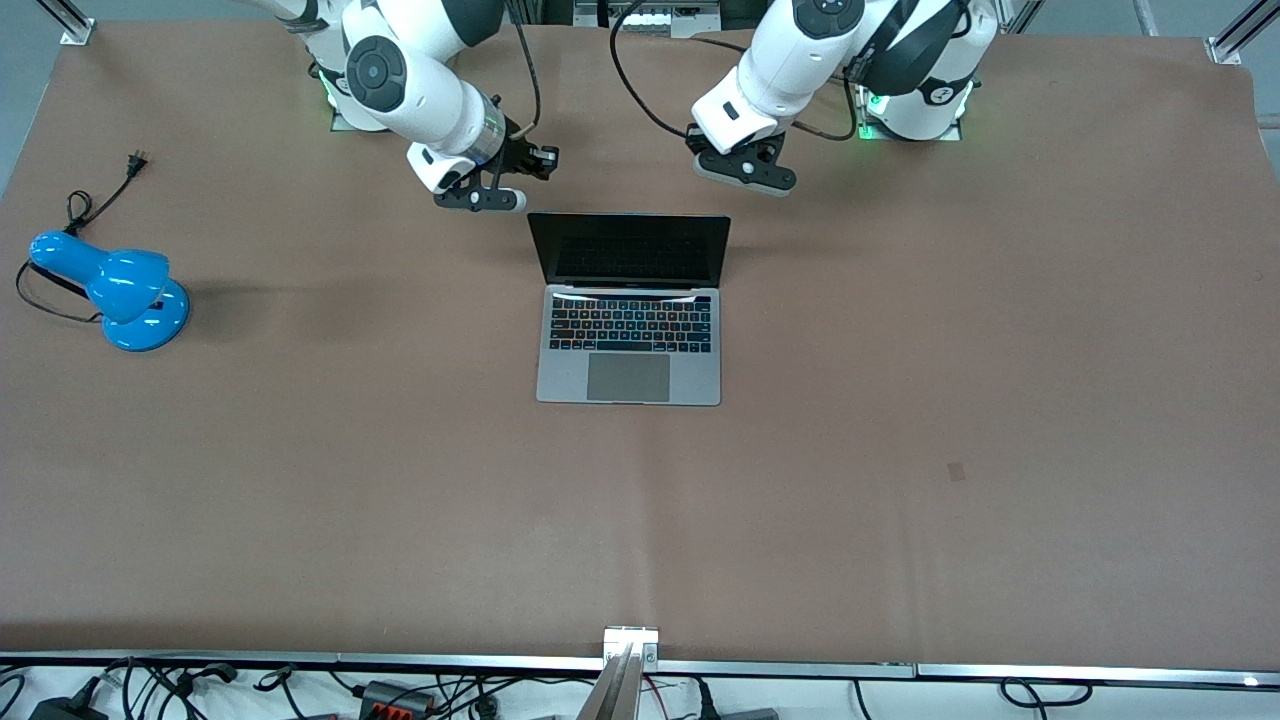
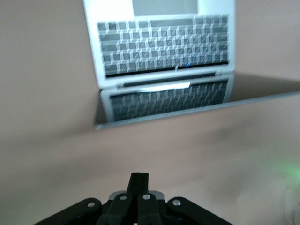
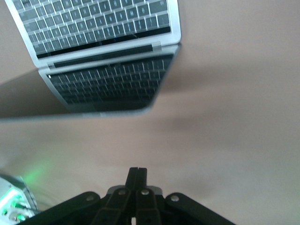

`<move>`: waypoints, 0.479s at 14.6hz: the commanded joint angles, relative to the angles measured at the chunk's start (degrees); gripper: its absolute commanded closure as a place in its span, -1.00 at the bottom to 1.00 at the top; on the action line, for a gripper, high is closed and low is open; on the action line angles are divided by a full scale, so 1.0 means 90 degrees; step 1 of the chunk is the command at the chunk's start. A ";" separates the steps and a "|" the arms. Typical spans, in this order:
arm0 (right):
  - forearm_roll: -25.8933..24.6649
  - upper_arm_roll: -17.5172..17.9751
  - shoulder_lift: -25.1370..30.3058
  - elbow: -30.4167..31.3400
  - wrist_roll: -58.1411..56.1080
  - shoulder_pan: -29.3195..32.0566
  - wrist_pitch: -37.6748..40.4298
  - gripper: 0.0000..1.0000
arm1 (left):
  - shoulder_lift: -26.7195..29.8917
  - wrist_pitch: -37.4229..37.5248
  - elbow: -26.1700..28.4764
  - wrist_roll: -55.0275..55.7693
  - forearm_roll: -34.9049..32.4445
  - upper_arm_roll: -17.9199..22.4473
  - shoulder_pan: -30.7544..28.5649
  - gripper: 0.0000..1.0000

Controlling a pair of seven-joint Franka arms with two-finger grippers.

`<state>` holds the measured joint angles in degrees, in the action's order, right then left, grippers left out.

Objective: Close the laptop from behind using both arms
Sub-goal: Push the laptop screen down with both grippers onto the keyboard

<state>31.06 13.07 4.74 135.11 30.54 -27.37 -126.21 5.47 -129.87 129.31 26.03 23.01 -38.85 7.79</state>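
The laptop [image 1: 629, 335] lies open in the middle of the brown table, its black screen [image 1: 630, 250] upright and facing the front camera. My right gripper [image 1: 487, 198] hangs shut and empty over bare table, between the lid's corner and the right arm's base. My left gripper [image 1: 748, 175] hangs shut and empty over the table by the lid's other corner. The left wrist view shows the shut left gripper [image 2: 139, 174] short of the lid's top edge, with the laptop's keyboard [image 2: 164, 44] past it. In the right wrist view the right gripper [image 3: 137, 169] is likewise apart from the laptop [image 3: 93, 28].
A blue desk lamp [image 1: 115, 290] with a black cord and plug [image 1: 135, 160] lies toward the right arm's end of the table. Both arm bases stand along the table's edge by the lid. Cables and a metal rail [image 1: 630, 650] run along the edge nearest the front camera.
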 commanded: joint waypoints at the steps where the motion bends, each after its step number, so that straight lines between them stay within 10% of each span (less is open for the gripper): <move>1: 0.0094 -0.0055 -0.0291 0.0047 -0.0101 -0.0064 -0.0488 1.00 | -0.0295 -0.0938 0.0115 -0.0118 0.0148 -0.0205 -0.0074 0.98; 7: 0.0035 -0.0065 -0.0751 -0.0226 -0.0307 -0.0054 -0.1113 1.00 | -0.0665 -0.1078 0.0076 -0.0080 -0.0252 -0.0205 -0.0133 0.98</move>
<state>31.05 12.90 -0.32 134.85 29.02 -27.37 -134.66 1.30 -139.02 130.41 25.59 22.10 -40.08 7.34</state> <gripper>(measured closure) 0.991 0.987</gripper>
